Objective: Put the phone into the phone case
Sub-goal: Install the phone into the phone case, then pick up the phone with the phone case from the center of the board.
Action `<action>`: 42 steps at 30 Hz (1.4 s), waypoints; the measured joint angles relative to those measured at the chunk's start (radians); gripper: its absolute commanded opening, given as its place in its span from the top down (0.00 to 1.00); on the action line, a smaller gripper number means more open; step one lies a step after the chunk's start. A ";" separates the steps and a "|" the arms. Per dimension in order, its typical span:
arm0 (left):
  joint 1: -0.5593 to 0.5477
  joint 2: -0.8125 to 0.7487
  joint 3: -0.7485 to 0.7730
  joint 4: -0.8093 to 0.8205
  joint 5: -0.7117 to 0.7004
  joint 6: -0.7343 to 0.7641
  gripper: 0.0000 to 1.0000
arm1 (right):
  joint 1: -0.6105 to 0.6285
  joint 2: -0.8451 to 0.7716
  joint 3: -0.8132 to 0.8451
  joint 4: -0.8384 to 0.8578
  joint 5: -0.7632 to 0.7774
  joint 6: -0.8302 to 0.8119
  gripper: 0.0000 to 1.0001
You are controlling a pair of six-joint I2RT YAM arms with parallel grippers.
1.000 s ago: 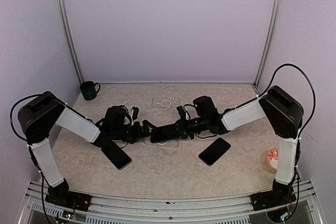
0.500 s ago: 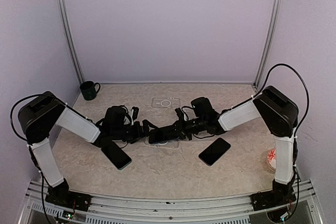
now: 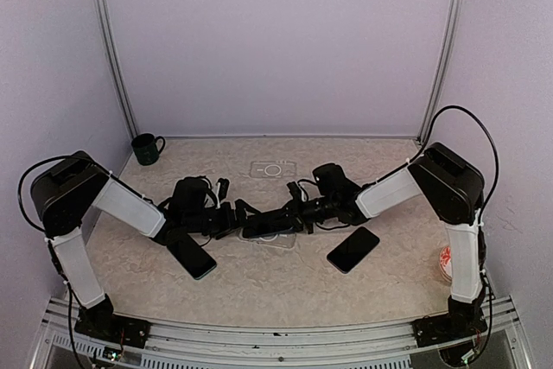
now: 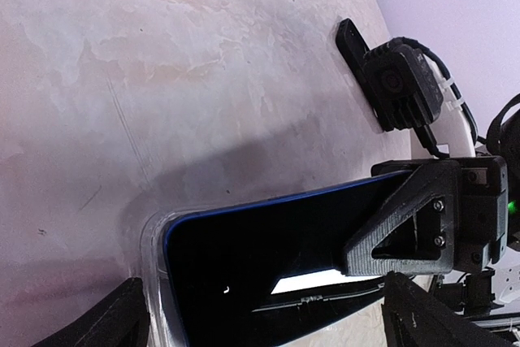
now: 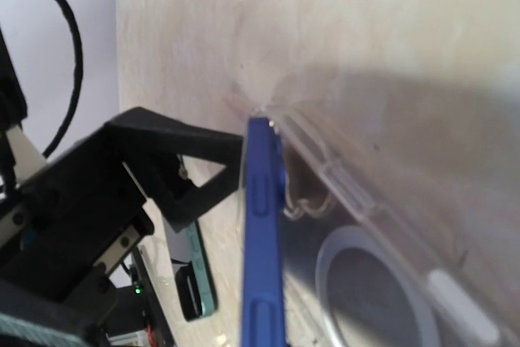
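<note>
Seen from above, my two arms are meeting over the middle of a pale marbled surface. My right jaws are clamping together on a phone with a blue edge and a dark screen. My left jaws are standing wide apart just beside it, gripping nothing.

The phone is leaning at a slant. One end appears to be tucking into a corner of the clear phone case, which is lying flat on the surface; the end in my right jaws is hanging raised above the case. From my right wrist the phone is showing edge-on, its blue side meeting the case rim at that corner; the round ring in the back of the case is lying bare, so the phone is not yet seated.

Two other dark phones are lying on the surface, one near my left arm and one near my right; a second clear case and a dark mug are sitting further back.

I am judging the step in hand to be the insertion itself, about midway: one end in, the rest up. The next move is calling for tipping the raised end down while the tucked corner is staying under the rim; my left jaws are standing well placed to steady the case or press the phone home.
</note>
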 measured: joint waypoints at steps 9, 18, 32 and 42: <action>-0.009 0.001 -0.011 0.013 -0.009 -0.010 0.03 | 0.000 0.025 -0.002 0.055 -0.017 0.056 1.00; -0.040 0.002 -0.026 0.044 -0.052 -0.039 0.03 | 0.000 0.039 -0.046 0.157 -0.033 0.145 1.00; -0.048 0.002 -0.026 0.047 -0.084 -0.046 0.03 | -0.009 0.095 -0.046 0.273 -0.079 0.193 1.00; -0.048 0.001 -0.026 0.047 -0.084 -0.040 0.01 | -0.010 0.103 -0.053 0.308 -0.088 0.198 1.00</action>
